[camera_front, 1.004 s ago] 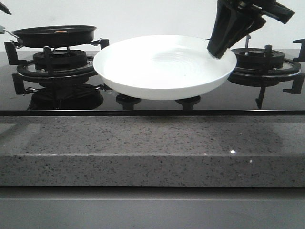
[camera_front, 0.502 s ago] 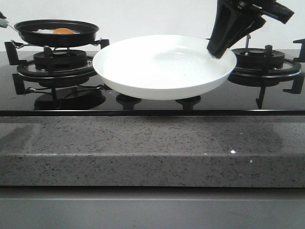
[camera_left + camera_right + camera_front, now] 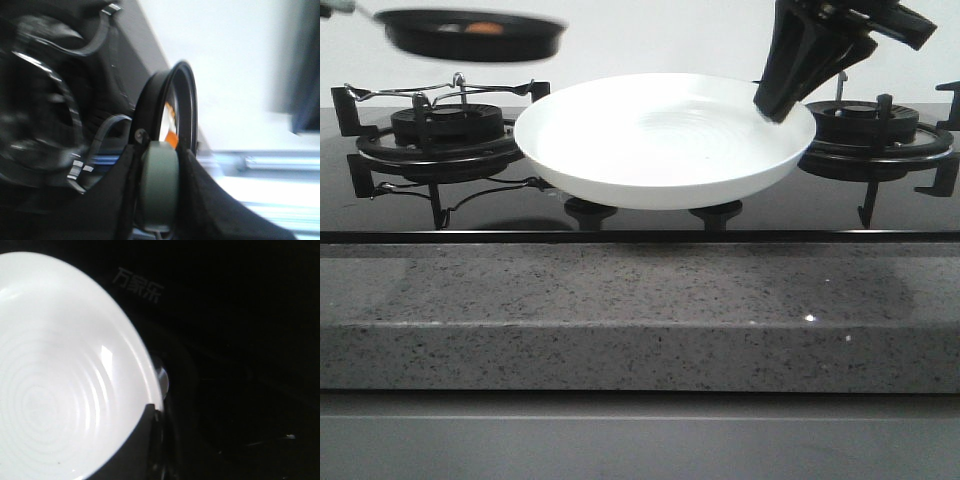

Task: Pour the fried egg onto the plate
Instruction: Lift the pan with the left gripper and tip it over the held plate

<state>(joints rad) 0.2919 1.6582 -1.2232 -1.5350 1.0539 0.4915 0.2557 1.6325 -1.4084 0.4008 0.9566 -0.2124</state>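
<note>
The white plate [image 3: 665, 140] hangs level above the stove's middle, gripped at its right rim by my right gripper [image 3: 782, 100], which is shut on it; the plate [image 3: 60, 380] fills the left half of the right wrist view. The black frying pan [image 3: 472, 36] is in the air above the left burner, blurred, with the fried egg's orange yolk [image 3: 483, 28] showing inside. My left gripper [image 3: 160, 175] is shut on the pan's grey-green handle [image 3: 159, 185]; the pan [image 3: 185, 100] is seen edge-on there with a strip of egg [image 3: 171, 127] inside.
The left burner grate [image 3: 435, 130] stands bare under the pan. The right burner grate [image 3: 885, 135] lies behind the right gripper. Black glass hob [image 3: 640, 215] and a grey speckled counter edge [image 3: 640, 310] run across the front.
The pan has lifted off the left burner and moved up and a little right toward the plate. The plate and right gripper have not moved.
</note>
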